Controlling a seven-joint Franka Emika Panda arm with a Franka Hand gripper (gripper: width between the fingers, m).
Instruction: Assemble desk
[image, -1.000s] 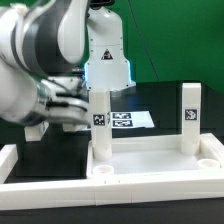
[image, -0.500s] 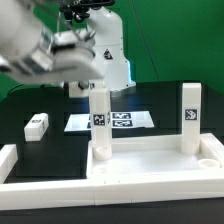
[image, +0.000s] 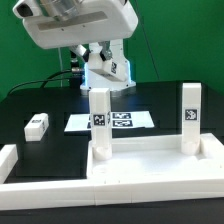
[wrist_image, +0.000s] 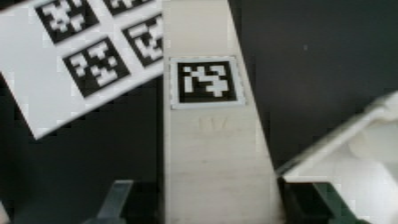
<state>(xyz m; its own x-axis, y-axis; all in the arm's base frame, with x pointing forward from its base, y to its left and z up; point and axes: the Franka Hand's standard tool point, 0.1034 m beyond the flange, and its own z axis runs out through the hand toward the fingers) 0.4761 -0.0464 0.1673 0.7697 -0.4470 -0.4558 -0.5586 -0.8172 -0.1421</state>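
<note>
Tool (wrist_image: 206, 203) is being held above the upright tagged leg (image: 100, 122), jaws closed, another tagged leg clamped; upright leg seated at desk tray (image: 150, 160) corner.

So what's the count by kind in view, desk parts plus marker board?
Tabletop: 1
Legs: 4, one held in the gripper, two upright, one lying loose
Marker board: 1
Total: 6
</note>
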